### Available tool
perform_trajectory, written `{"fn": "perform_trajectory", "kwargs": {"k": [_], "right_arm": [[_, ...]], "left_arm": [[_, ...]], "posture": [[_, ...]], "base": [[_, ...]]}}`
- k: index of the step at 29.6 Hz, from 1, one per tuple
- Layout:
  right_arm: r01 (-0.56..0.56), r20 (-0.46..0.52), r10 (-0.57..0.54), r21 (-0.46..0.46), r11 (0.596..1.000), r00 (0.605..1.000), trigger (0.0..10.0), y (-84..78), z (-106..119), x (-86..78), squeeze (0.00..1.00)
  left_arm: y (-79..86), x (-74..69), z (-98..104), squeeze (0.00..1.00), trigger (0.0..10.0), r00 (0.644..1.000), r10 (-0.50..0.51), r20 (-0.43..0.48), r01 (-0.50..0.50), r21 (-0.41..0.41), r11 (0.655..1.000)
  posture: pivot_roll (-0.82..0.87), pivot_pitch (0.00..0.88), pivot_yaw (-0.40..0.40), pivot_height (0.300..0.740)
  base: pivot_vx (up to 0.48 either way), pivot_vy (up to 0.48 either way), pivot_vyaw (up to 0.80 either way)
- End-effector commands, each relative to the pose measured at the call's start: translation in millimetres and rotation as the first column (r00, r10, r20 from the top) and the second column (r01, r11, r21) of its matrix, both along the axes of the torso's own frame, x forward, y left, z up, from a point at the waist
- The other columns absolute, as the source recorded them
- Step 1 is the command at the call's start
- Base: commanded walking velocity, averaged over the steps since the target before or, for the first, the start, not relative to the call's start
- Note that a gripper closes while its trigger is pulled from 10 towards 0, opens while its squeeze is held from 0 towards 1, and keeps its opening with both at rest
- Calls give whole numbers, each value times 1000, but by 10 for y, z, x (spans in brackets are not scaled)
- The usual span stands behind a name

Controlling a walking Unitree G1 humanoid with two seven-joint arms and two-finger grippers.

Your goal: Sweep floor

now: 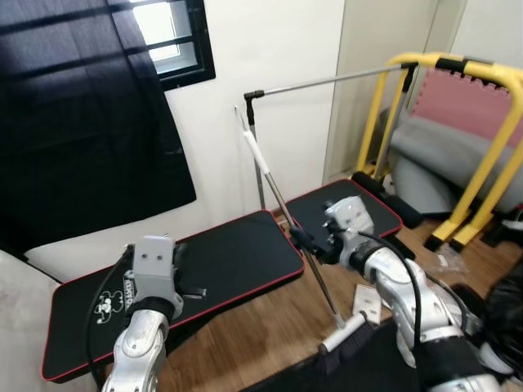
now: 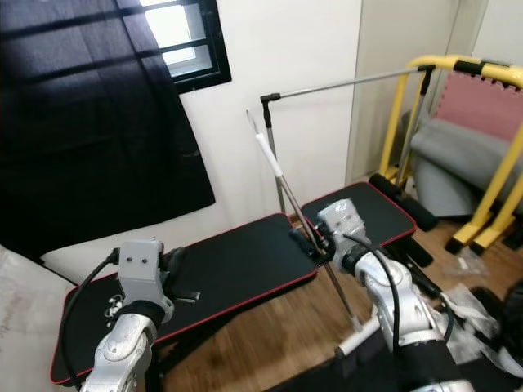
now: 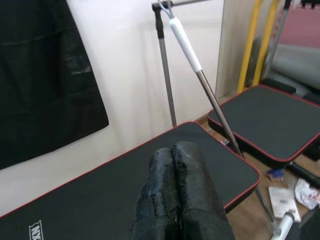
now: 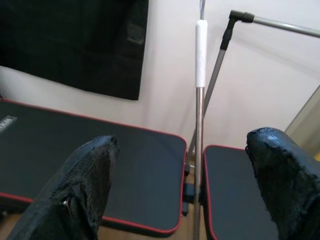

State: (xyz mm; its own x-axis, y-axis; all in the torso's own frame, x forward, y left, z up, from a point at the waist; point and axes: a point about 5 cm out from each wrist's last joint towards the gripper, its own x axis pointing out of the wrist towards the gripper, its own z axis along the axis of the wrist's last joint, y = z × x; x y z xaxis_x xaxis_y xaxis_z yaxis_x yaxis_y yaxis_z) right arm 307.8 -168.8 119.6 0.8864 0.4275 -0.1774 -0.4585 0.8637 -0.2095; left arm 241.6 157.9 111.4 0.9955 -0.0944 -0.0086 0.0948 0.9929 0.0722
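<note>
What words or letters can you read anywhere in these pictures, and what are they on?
Nothing can be read for sure.
White logo on the black mat: too blurred to read.
Same logo in the left wrist view: cut off at the picture's edge, perhaps "WY".
Printed paper on the floor: too small to read.
The broom and the yellow frame carry no words.

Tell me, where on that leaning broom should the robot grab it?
Probably the bare metal shaft just below the white grip sleeve, approached head-on from the room side. The broom leans away toward the wall, and the right gripper is open with the pole centred between its fingers.
</note>
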Motion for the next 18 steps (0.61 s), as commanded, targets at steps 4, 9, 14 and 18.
{"fn": "perform_trajectory", "kwargs": {"k": [4,9,14,18], "right_arm": [[-42,-11,42,21,999,999,10000,157,-4,-5,0],[-28,-5,28,9,1000,1000,10000,176,-16,-34,0],[60,-44,-55,112,992,997,10000,109,-103,-174,0],[115,-58,-109,118,986,992,10000,-33,-178,-406,0]], "left_arm": [[132,-9,-38,0,10000,998,56,-18,-56,-16,998],[177,-9,-97,0,10000,997,65,-35,-66,-37,997],[129,39,-77,0,10000,1000,27,-9,-27,37,999],[115,7,-79,0,10000,999,35,-5,-35,38,999]], "posture": [[-112,0,-28,740],[-110,0,-65,740],[-90,0,-117,740],[-90,0,-116,740]], "base": [[319,0,400],[316,0,0],[289,0,0],[265,0,0]]}}
